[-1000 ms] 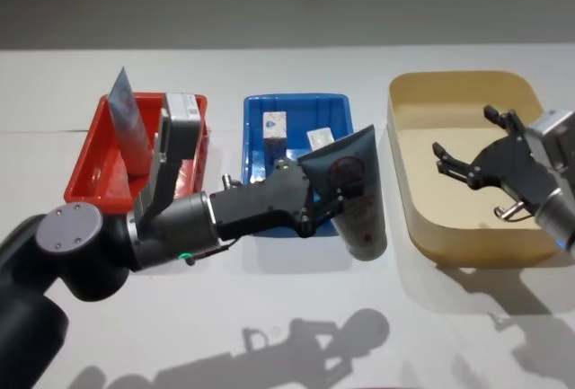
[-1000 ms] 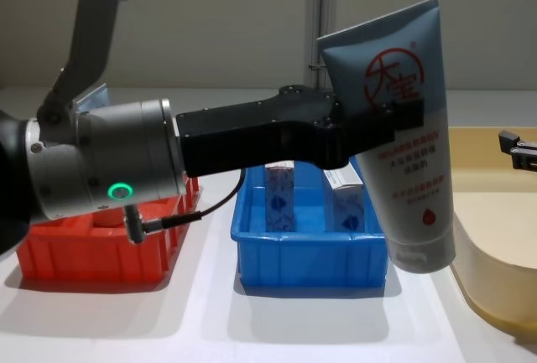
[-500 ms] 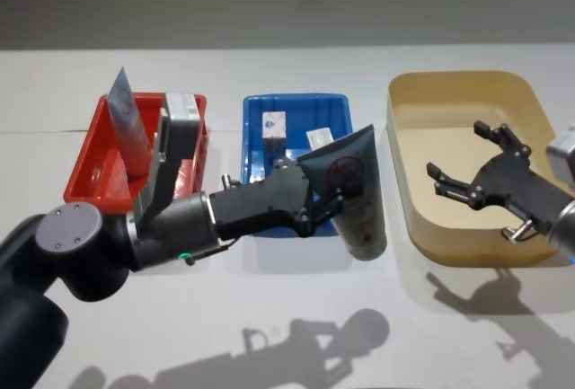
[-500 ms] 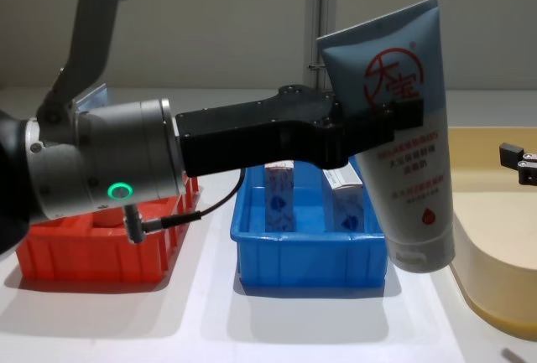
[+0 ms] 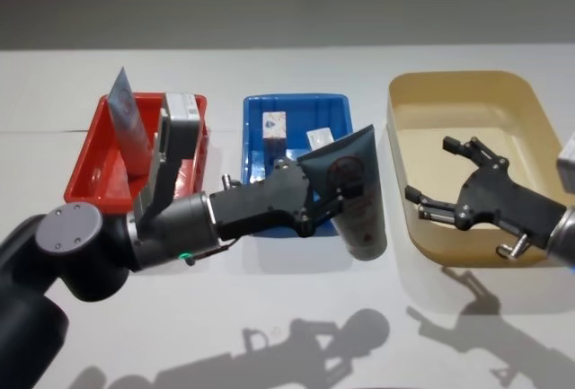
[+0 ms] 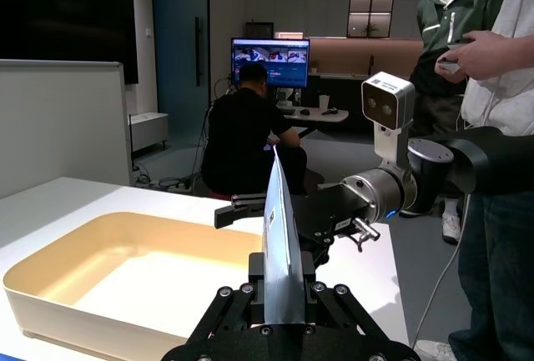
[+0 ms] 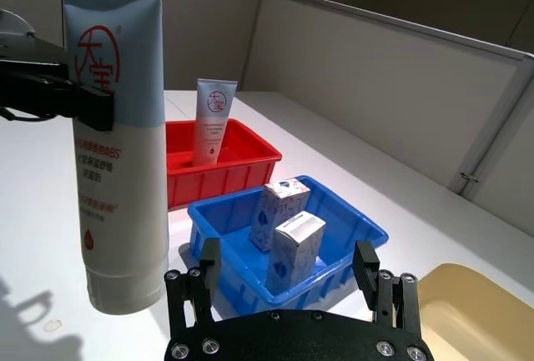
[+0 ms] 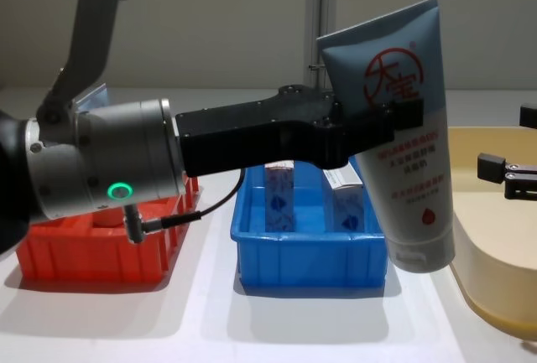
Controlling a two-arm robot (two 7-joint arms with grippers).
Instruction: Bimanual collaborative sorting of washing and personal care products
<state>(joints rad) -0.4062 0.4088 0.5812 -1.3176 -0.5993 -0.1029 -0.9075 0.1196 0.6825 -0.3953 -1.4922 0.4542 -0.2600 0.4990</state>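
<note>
Chest view: left pincer's [image 8: 394, 124] tube [image 8: 411, 204] partly hides blue tub's [image 8: 306, 258] cartons [image 8: 342, 204].

A pale desk [image 5: 287, 317] is seen, on which three tubs are set in a row; a blue tub [image 5: 296, 98] is placed in the middle; a red tub [image 5: 92, 155] is set just left of the blue tub, a narrow gap being left between them; a larger beige tub [image 5: 467, 106] is set to the blue tub's right, farther off; dark shadows [image 5: 314, 344] are cast on the desk nearer than the blue tub.
</note>
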